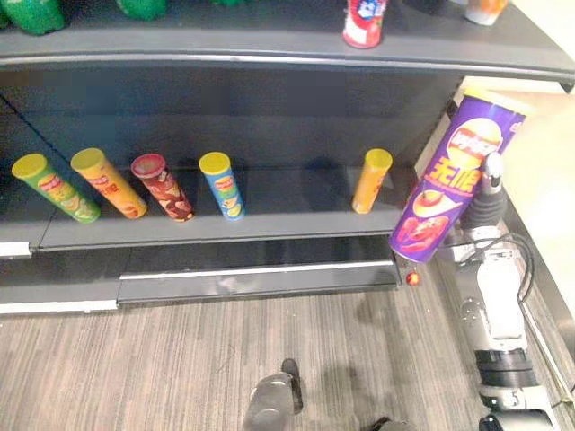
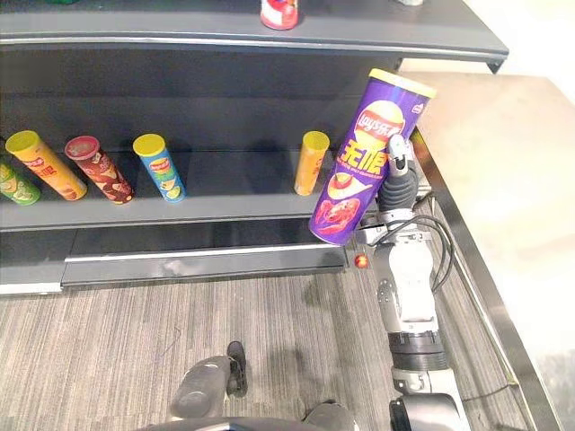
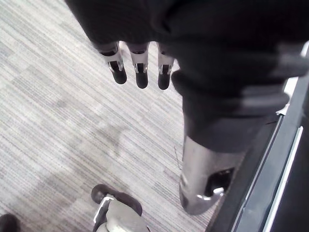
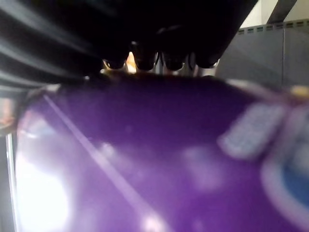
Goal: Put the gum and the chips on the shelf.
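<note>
A tall purple chips can [image 1: 454, 180] with a yellow lid hangs tilted in front of the right end of the dark shelf [image 1: 296, 220]. My right hand [image 1: 490, 202] is shut on the purple chips can from its right side. In the right wrist view the can [image 4: 159, 154] sits right under the dark fingertips [image 4: 145, 60]. My left hand hangs low over the floor, its fingers [image 3: 140, 67] straight and holding nothing.
Several chip cans lean on the middle shelf: green [image 1: 54, 187], orange [image 1: 108, 182], red-brown [image 1: 163, 186], blue [image 1: 222, 184] and another orange [image 1: 373, 180]. The top shelf [image 1: 225, 40] carries a red can [image 1: 364, 20] and green bottles [image 1: 36, 13]. Striped grey floor [image 1: 180, 359] lies below.
</note>
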